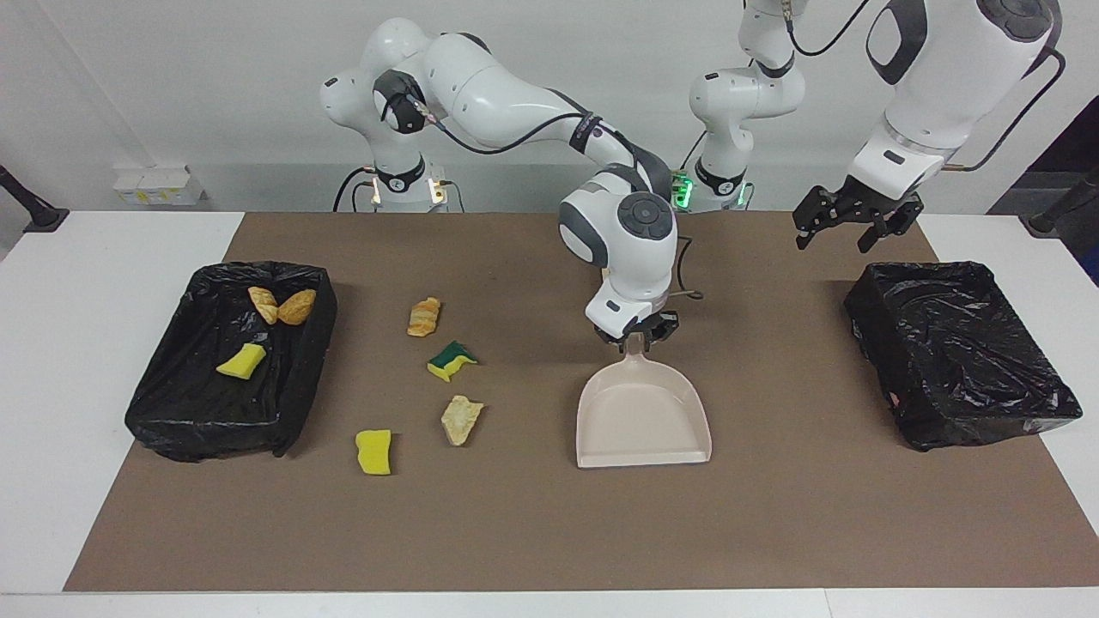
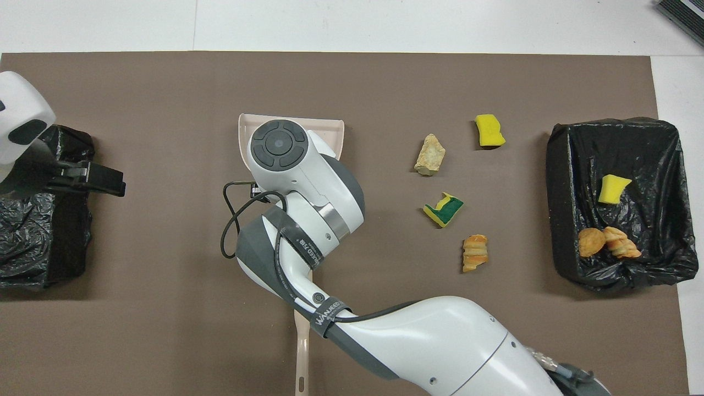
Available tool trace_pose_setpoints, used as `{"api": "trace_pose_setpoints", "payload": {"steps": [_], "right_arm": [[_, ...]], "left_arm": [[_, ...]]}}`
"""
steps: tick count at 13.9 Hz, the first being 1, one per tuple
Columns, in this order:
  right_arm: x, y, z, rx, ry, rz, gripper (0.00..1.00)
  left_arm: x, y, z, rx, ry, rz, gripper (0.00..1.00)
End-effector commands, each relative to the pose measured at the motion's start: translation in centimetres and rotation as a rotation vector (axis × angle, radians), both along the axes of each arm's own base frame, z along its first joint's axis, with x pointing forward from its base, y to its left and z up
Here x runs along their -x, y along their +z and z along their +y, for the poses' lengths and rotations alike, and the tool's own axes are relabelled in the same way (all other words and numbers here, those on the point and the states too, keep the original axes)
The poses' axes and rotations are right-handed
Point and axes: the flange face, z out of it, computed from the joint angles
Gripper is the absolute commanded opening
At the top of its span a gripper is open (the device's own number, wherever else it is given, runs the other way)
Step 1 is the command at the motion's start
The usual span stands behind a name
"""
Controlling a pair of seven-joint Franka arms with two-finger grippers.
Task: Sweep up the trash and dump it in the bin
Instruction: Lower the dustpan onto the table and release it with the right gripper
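The beige dustpan [image 1: 644, 412] lies flat on the brown mat, its mouth turned away from the robots. My right gripper [image 1: 635, 333] is near the pan end of its handle; in the overhead view the wrist covers most of the dustpan [image 2: 242, 132]. Loose trash lies toward the right arm's end: a bread chunk [image 1: 423, 317], a green-yellow sponge [image 1: 452, 360], a tan chunk [image 1: 461, 419] and a yellow sponge [image 1: 374, 451]. The bin [image 1: 172, 403] there holds a yellow sponge [image 1: 241, 361] and two bread pieces [image 1: 297, 306]. My left gripper [image 1: 846, 227] hangs open and waits.
A second black-lined bin [image 1: 962, 360] sits at the left arm's end, under and beside the left gripper [image 2: 99, 181]. The dustpan's beige handle [image 2: 301, 352] pokes out from under the right arm, nearer to the robots than the pan. The brown mat [image 1: 816, 515] covers the table.
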Motion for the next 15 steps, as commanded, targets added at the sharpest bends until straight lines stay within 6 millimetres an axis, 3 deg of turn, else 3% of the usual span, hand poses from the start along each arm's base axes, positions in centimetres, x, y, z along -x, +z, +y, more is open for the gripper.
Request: {"api": "trace_pose_setpoints", "payload": {"steps": [1,2,4,6,7,11,15], "right_arm": [[0.1,2.0,-0.6,-0.022,0.019,-0.006,0.61],[-0.4,3.6,-1.3,-0.043,-0.008,-0.018,0.61],[-0.6,5.5,-2.0,-0.053,-0.053,-0.029,0.75],[0.3,7.4,-2.4,-0.041,-0.122,-0.035,0.97],[1.1,8.3,-2.8,-0.03,-0.116,-0.041,1.0],[5.9,11.2,-5.2,-0.006,-0.039,-0.022,1.0],[6.7,13.0,-7.6,-0.011,-0.049,0.099,1.0]], "left_arm": [[0.2,0.2,0.1,-0.021,-0.008,0.007,1.0],[0.3,0.2,0.1,-0.022,-0.009,0.007,1.0],[0.2,0.2,0.2,-0.021,-0.005,0.007,1.0],[0.1,0.6,0.3,-0.018,-0.007,-0.013,1.0],[0.0,0.5,0.4,-0.018,-0.004,-0.011,1.0],[0.2,1.4,0.7,-0.015,0.005,-0.046,1.0],[-0.1,1.6,0.7,-0.014,0.006,-0.071,1.0]]}}
